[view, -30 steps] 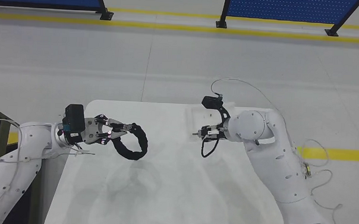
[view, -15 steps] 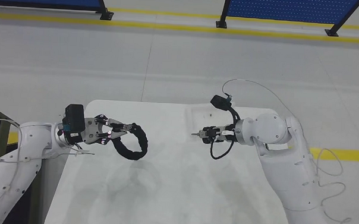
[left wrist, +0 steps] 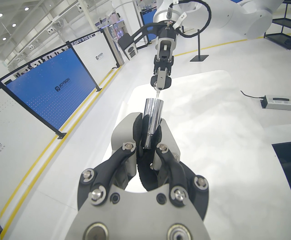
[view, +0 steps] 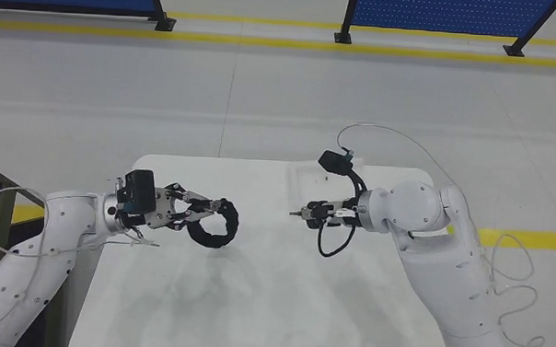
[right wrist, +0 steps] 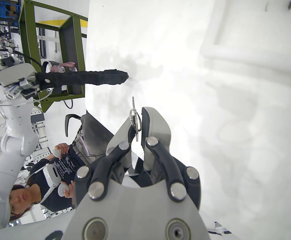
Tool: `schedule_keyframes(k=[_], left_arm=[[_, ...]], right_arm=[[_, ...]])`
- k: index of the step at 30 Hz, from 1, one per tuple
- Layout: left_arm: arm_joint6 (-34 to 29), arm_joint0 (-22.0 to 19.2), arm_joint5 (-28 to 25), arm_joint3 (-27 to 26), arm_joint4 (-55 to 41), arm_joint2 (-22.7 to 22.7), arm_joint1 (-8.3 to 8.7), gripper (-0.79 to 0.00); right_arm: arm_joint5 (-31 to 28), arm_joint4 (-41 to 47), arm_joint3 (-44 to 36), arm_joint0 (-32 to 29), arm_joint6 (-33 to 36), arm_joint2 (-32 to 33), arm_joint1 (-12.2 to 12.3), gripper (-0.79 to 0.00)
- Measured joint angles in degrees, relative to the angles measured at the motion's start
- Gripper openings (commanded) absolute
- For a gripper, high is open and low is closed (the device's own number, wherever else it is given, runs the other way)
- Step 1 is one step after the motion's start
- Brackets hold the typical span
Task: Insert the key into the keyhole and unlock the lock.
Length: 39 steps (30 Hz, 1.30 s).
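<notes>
Left wrist view: left claw (left wrist: 150, 123) pinches the lock (left wrist: 153, 109) above the bench (view: 255, 302); right claw (left wrist: 161, 73) pinches the key (left wrist: 164, 83), tip facing the cylinder end, not yet in. Alignment step, I'd say. Next needs a straight coaxial push into the keyhole.

Blue barrier panel (left wrist: 56, 91) in the left wrist view: dark logo and one-word brand mark printed mid-panel, clear enough to read. Next along, white barrier panel (left wrist: 100, 56): same logo and wordmark in dark print, smaller. Along both panels' upper edges, rows of small dark marks, too tiny to make out.
</notes>
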Motion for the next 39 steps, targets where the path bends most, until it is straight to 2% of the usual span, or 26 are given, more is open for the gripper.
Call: schedule_keyframes(k=[6, 16, 21, 32, 39], left_arm=[[4.0, -2.3, 3.0, -1.3, 5.6, 4.2, -1.59, -0.785], [13.6, -6.3, 9.6, 3.8, 15.1, 10.8, -4.22, -0.785], [18.3, -7.7, 11.2, 6.8, 16.8, 13.2, -5.35, -0.785], [18.3, -7.6, 11.1, 6.8, 16.7, 13.2, -5.34, -0.785], [12.1, -5.1, 11.3, 5.9, 11.6, 11.9, -5.55, -0.785]], right_arm=[[1.3, 1.7, -7.4, -2.3, -1.3, -0.8, 1.6, -0.785], [0.9, 4.3, -15.4, -5.1, -1.0, 0.2, 5.3, -0.785], [0.8, 4.6, -15.8, -5.0, -0.8, 0.1, 5.5, -0.785], [0.8, 4.6, -15.8, -5.0, -0.8, 0.1, 5.5, -0.785], [0.7, -1.9, -21.5, -7.3, -1.8, -1.1, 6.2, -0.785]])
